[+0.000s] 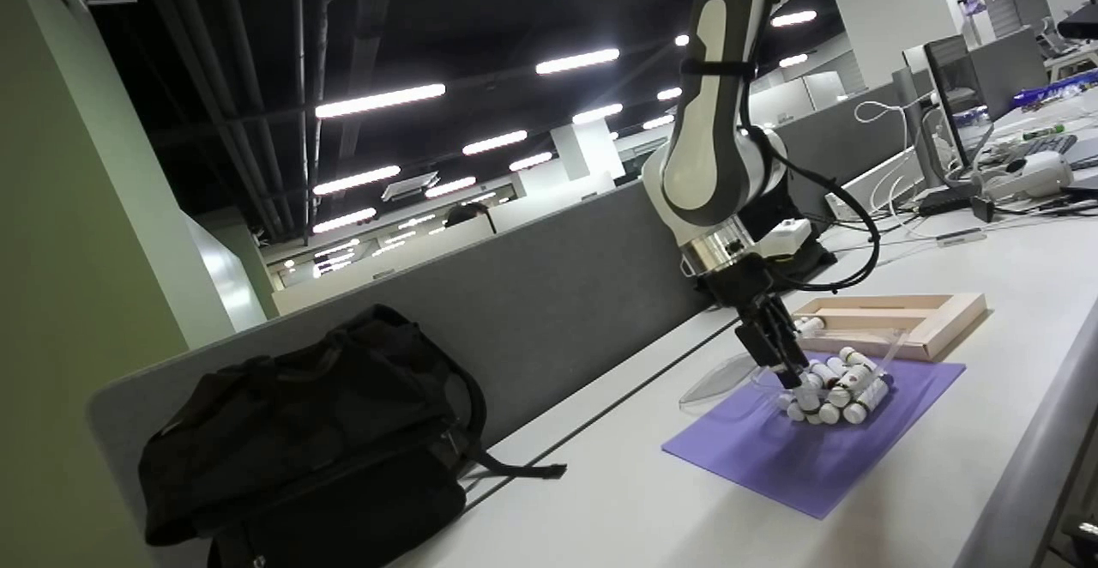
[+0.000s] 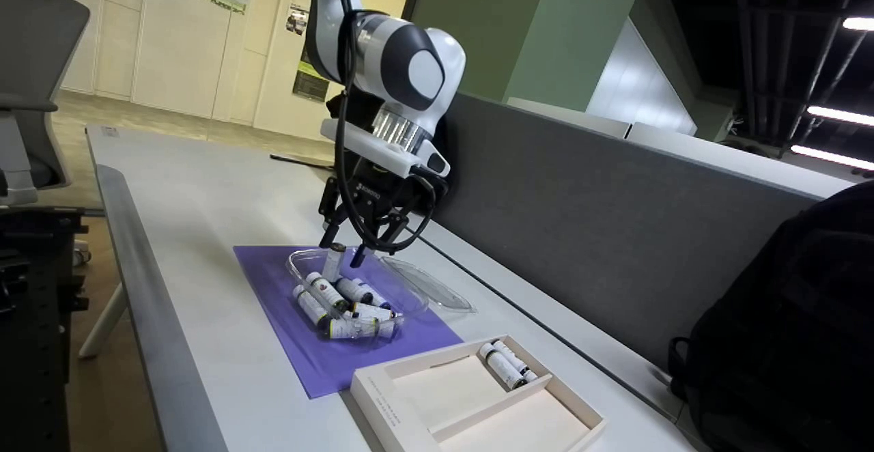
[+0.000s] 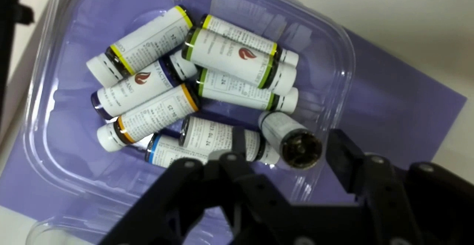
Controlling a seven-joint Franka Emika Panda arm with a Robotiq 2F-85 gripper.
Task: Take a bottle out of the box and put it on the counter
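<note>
A parted Robotiq gripper (image 2: pixel 342 254) straddled an upended bottle (image 3: pixel 290 137) above an off-white office counter (image 1: pixel 635 491).
In an exterior view, left to right under ceiling strip lights (image 1: pixel 382 100), an olive-green wall (image 1: pixel 77 311) and black backpack (image 1: pixel 309 448) led along a grey divider panel (image 1: pixel 583 302) to a clear plastic lid (image 1: pixel 716 379) and purple mat (image 1: pixel 772 465). The fingers (image 3: pixel 340 160) stood apart, unclenched, either side of the leaning bottle, dark base up in a clear plastic container (image 3: pixel 322 71); other labelled bottles (image 3: pixel 229 58) and the container's rim crowded close. Farther right, a light wooden box (image 1: pixel 948 325) sat by the mat's edge, two bottles (image 2: pixel 502 366) in one compartment, a monitor (image 1: pixel 961 92) beyond.
</note>
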